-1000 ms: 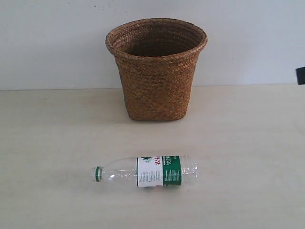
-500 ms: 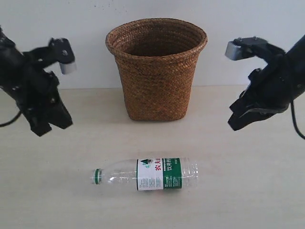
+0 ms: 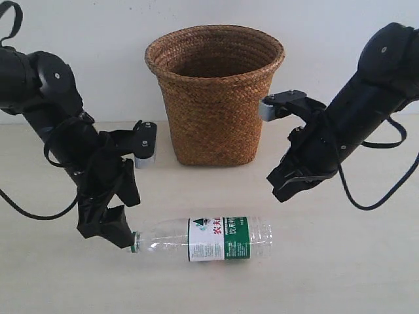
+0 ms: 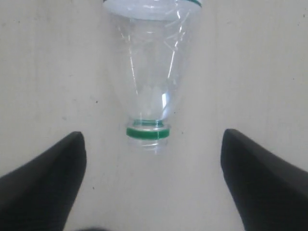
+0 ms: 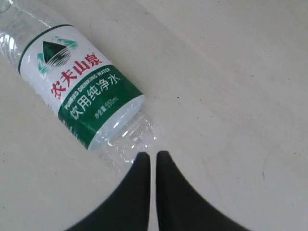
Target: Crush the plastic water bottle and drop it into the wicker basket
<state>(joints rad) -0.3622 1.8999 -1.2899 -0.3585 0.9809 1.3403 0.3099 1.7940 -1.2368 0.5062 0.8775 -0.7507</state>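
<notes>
Two claws work over the tabletop [image 3: 340, 261]. The plastic water bottle [image 3: 203, 239] lies on its side in front of the wicker basket [image 3: 215, 98], well apart from it, neck toward the left arm. Left claw [image 3: 108, 226]: low at the neck end, fingers spread wide, neck lined up with the gap. Right claw [image 3: 285, 186]: raised near the base end, clear of the bottle, fingers drawn almost together, holding nothing.
</notes>
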